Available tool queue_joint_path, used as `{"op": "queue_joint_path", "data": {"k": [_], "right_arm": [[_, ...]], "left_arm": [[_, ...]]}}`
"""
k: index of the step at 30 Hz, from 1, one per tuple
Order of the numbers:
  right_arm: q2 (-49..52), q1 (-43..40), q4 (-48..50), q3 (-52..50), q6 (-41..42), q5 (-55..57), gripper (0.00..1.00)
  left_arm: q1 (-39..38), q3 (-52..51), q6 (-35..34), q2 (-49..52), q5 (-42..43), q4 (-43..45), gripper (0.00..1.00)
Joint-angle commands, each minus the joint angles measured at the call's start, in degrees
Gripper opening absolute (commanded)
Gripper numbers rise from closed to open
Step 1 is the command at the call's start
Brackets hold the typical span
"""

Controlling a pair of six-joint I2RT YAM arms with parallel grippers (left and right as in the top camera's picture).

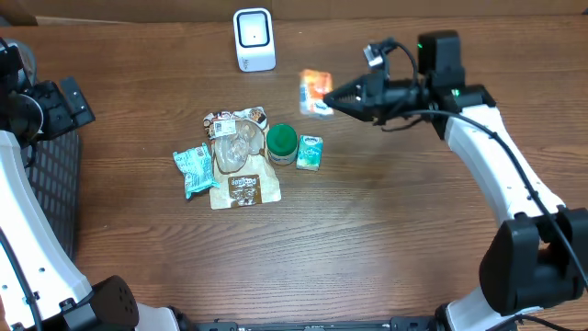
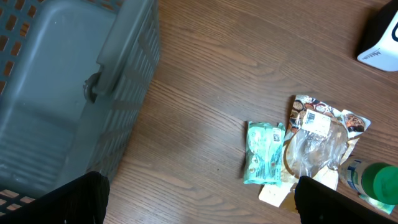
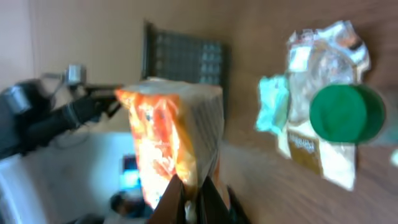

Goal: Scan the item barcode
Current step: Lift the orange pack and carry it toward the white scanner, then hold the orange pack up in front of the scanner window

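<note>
An orange snack packet [image 1: 315, 92] hangs in the air a little right of the white barcode scanner [image 1: 254, 39], which stands at the table's far edge. My right gripper [image 1: 333, 96] is shut on the packet's edge. In the right wrist view the packet [image 3: 174, 130] stands up from the shut gripper [image 3: 193, 199], blurred. My left gripper [image 1: 69, 101] is far off at the table's left side. It is open over bare wood [image 2: 199, 205], with nothing between its fingers [image 2: 56, 199]. The scanner's corner [image 2: 379, 43] shows at the top right of the left wrist view.
A cluster lies mid-table: a teal packet [image 1: 194, 170], a clear bag on a brown pouch [image 1: 239, 165], a green-lidded jar [image 1: 281, 142] and a small green box [image 1: 310, 152]. A grey basket [image 2: 56, 81] stands at the left edge.
</note>
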Motion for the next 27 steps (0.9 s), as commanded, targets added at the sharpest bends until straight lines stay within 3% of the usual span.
{"op": "queue_joint_path", "data": {"k": [1,5,10,19,27], "right_arm": [[1.3,4.7,-12.0,15.5,-9.6,23.2,0.04],[7.0,12.0,-25.2,35.8,-14.1,46.1,0.04],[17.3,18.8,-26.3,54.3,-19.3,68.6,0.04],[32.9,25.8,-0.6,55.7,-46.1,94.7,0.04],[45.7,25.7,20.4,55.6,-67.4,96.4,0.04]], "left_arm": [[0.2,1.0,1.3,0.1,-0.3,-0.1,1.00],[0.2,1.0,1.3,0.1,-0.3,-0.1,0.99],[0.2,1.0,1.3,0.1,-0.3,-0.1,0.99],[0.2,1.0,1.3,0.1,-0.3,-0.1,0.99],[0.2,1.0,1.3,0.1,-0.3,-0.1,1.00]]}}
